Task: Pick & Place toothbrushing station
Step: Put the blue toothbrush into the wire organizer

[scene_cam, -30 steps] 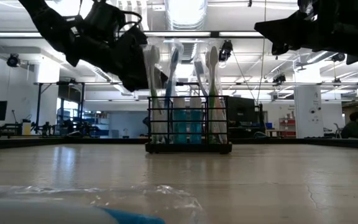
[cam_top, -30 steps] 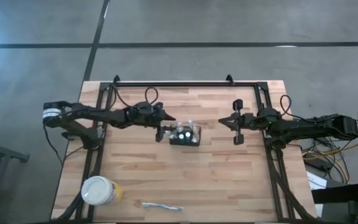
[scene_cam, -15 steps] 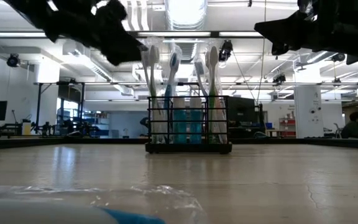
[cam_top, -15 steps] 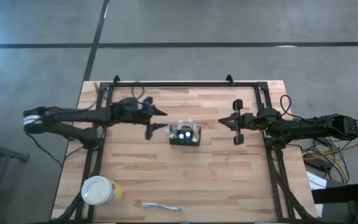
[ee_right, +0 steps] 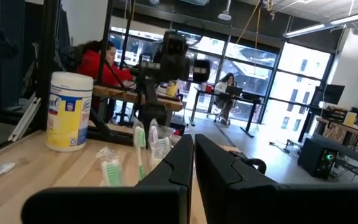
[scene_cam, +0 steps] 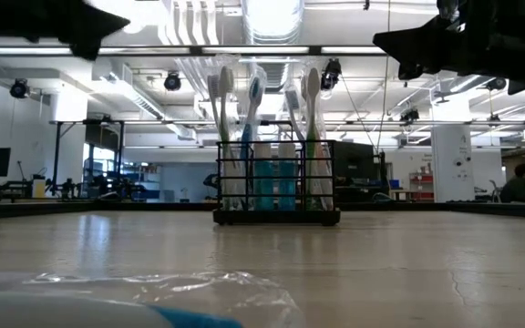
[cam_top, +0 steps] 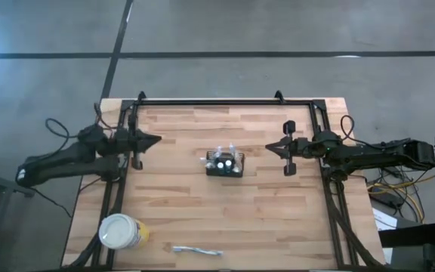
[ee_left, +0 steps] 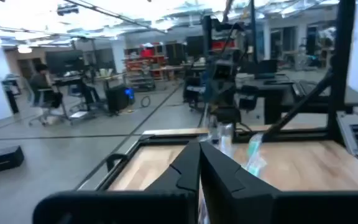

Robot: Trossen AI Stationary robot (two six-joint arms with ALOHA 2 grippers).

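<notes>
The left claw (cam_top: pixel 155 140) was closed on nothing, its two dark fingers (ee_left: pixel 191 171) pressed together, and it hung above the left edge of the counter (cam_top: pixel 270 219), well apart from the toothbrushing station (cam_top: pixel 225 164). Its arm reached in from beyond the counter's left side. The right claw (cam_top: pixel 270 147) was likewise closed and empty, its fingers (ee_right: pixel 188 158) meeting in a tight line, and it hovered over the right part of the counter, pointing toward the middle, with its arm stretched out over the right edge.

The toothbrushing station, a small black mesh caddy, stood upright near the middle of the wooden counter, between the two claws and touched by neither. In the low view its wire walls (scene_cam: pixel 276 173) held several toothbrushes (scene_cam: pixel 221 100) standing on end, heads up and rising above the rim.

Near the front left corner stood a round white tub with a yellow label (cam_top: pixel 121 231). Just to its right, close to the front edge, lay a wrapped toothbrush (cam_top: pixel 196 249) in clear plastic. A black frame (cam_top: pixel 225 101) ran along the counter's back edge.
</notes>
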